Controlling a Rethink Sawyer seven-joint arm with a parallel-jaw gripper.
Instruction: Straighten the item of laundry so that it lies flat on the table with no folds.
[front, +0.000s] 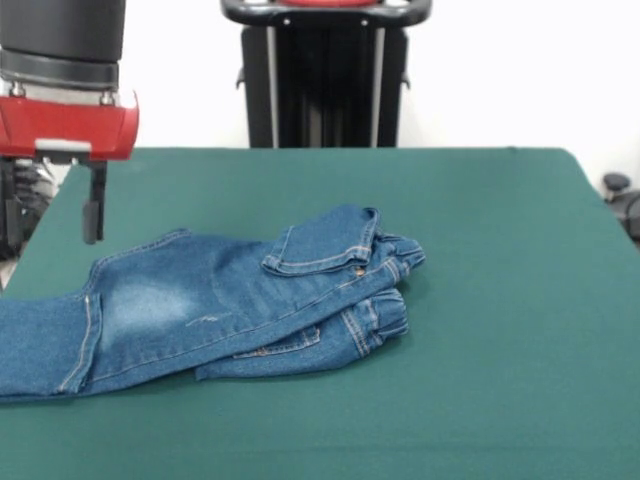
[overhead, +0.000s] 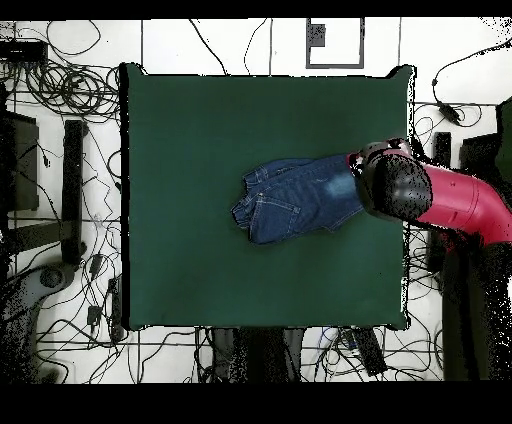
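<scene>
Denim, blue w/ faded pale patches and orange-tan stitching: the jeans (front: 215, 305) lay bunched on the table (front: 480, 220), toward the side where the arm (overhead: 455, 203) came in. In the front view the waist end was doubled over itself at centre, a pocket panel flopped across the top, waistband rolled into two stacked ridges. The leg end ran out past the pic's left edge, hem seam showing, fairly flat there.

Gripper (front: 93, 205) hung above the table just beside the leg portion, clear of the cloth, nothing held. Two dark fingers (front: 92, 215) showed below the red housing, wide apart. Overhead, the arm's black and red head covered the leg end of the garment.

Handling, as a guess: denim is soft but thick, heavier than thin cloth, so folds will prob. hold shape till pulled. Felt-like green top looked grippy, so dragging may catch rather than slide. Not fragile, not slippery. Best hold prob. the folded-over waistband edge or pocket flap, where the layers stand proud and a pinch can get under one layer; then peel it away from the legs to open the fold. Risk: pinching both layers at once and shifting the whole bundle.
</scene>
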